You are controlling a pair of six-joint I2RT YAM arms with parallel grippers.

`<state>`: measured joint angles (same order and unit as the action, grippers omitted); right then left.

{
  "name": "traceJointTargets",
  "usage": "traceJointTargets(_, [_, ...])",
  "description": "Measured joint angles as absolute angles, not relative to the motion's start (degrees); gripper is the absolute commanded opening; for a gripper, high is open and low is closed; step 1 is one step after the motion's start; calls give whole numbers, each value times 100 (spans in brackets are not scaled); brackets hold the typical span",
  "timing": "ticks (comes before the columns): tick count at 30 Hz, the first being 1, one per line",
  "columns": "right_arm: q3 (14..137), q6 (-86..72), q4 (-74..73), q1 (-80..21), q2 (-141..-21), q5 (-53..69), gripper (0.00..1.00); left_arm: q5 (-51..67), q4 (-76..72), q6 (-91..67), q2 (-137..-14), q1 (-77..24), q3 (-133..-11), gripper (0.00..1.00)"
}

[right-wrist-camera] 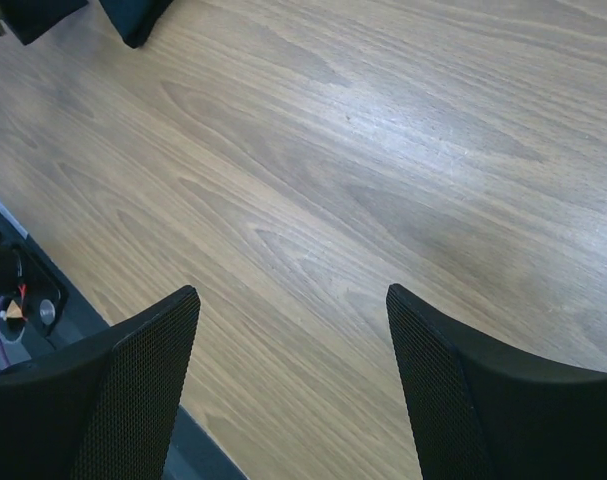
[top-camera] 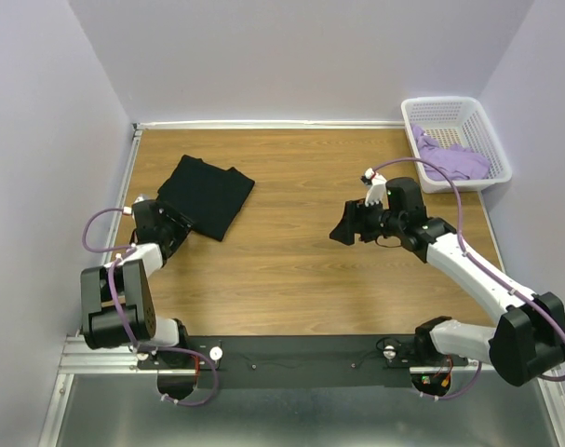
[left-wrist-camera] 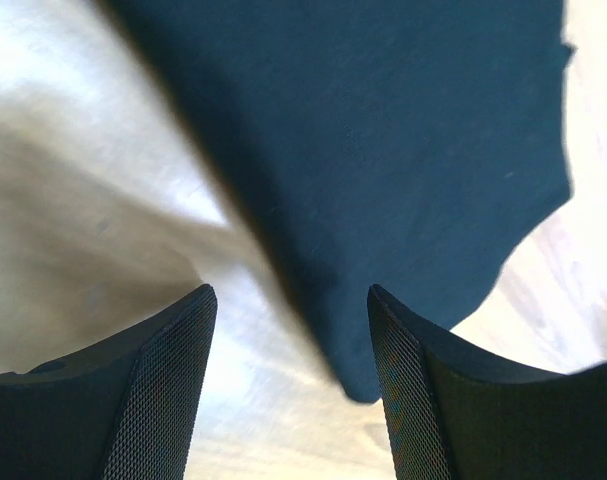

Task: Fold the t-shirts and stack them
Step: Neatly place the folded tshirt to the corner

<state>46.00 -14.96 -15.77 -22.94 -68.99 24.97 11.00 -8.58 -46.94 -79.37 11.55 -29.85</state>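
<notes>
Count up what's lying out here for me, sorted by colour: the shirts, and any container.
Black t-shirt: 1, folded on the table
Purple t-shirt: 1, bunched in the basket
White basket: 1
Total: 3

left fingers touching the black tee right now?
Cannot tell. Left wrist view: the black t-shirt has a corner between the spread left fingers, its edge right by one, with neither contact nor gap plain. Top view is too coarse.
</notes>
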Motion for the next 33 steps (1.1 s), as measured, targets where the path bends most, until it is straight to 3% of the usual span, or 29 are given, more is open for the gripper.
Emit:
traceJointTargets(6, [4578,-1496,-1599,-2294,-6845,2458,83,1227,-1586,-5087,-8433,1157,-2985,69])
traceJointTargets(13, [4576,-1490,-1614,-2294,-6845,2416,83,1232,-2165,-5603,-8777,1155,-2943,51])
traceJointTargets(16, [4576,-1481,-1616,-2294,-6847,2416,83,1229,-2268,-5732,-8921,1153,-2950,27])
traceJointTargets(17, [4576,-1474,-1619,-2294,-6851,2416,83,1221,-2274,-5756,-8960,1151,-2950,8])
traceJointTargets(19, [4576,-1450,-1619,-2294,-6860,2405,83,1219,-2283,-5819,-9041,1151,-2954,0])
traceJointTargets(33, [4783,-1280,-1833,-2294,-7013,2388,83,978,-2086,-6619,-9290,1356,-4287,0])
